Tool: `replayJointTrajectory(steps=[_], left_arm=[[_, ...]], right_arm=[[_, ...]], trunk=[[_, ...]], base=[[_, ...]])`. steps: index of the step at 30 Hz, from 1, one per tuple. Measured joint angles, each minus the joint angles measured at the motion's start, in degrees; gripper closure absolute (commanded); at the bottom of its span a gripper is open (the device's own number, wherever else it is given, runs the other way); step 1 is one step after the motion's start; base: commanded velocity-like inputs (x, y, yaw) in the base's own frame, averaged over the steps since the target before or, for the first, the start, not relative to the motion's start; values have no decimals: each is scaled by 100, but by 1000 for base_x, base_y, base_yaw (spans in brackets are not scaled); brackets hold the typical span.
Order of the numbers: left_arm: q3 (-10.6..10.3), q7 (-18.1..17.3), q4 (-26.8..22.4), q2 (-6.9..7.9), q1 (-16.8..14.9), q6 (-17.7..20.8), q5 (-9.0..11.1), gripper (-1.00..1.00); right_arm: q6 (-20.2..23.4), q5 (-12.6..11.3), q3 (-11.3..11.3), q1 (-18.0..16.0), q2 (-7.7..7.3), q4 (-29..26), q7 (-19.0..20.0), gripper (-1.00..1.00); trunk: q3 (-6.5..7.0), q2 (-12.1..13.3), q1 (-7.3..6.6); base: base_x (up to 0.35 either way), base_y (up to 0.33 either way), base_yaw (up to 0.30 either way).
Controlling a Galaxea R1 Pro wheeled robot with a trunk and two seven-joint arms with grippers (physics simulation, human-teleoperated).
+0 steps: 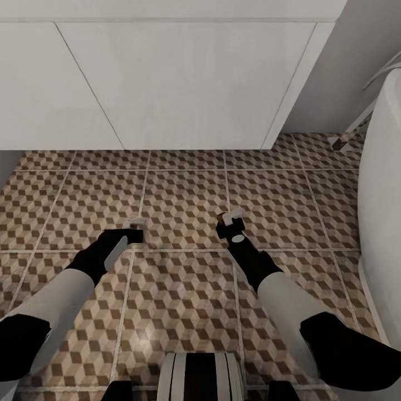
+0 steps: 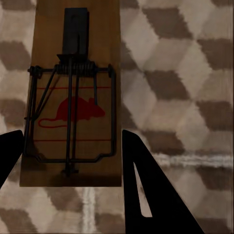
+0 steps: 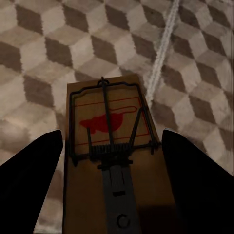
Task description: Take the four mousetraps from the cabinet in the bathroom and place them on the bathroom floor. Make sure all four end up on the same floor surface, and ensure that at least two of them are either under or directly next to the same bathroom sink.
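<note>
I look down at the cube-patterned bathroom floor (image 1: 184, 195) in front of the white vanity (image 1: 184, 83) that carries the bathroom sink. My left gripper (image 1: 135, 227) hangs low over the tiles. The left wrist view has a wooden mousetrap (image 2: 73, 97) with a red mouse print between the left gripper's (image 2: 73, 132) dark fingers, which touch its long edges. My right gripper (image 1: 231, 218) is also close to the floor, about one tile to the right. Its fingers flank a second mousetrap (image 3: 109, 146) in the right wrist view (image 3: 112, 131). The cabinet is in view.
A white curved bathtub (image 1: 384, 195) fills the right edge, with a metal fitting (image 1: 340, 142) on the floor beside the vanity's corner. My own base (image 1: 200, 376) is at the near edge. Tiles stretch between the arms and the vanity front.
</note>
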Motion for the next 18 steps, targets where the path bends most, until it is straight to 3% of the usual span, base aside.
replayJointTrajectory(steps=[7,11,18], left_arm=[[-13,-15,-25,-9,-104,-15,0,100],[-65,-32,-448,37,-112,-196,0,100],[-97,0,-705,91,-112,-267,-6,100]], right_arm=[[-28,-11,-3,-217,0,371,19,100],[-446,-25,8,-229,0,478,49,100],[-675,-2,26,-228,0,485,267,100]], trunk=[[0,0,0],[0,0,0],[-1,0,0]], base=[[0,0,0],[0,0,0],[0,0,0]])
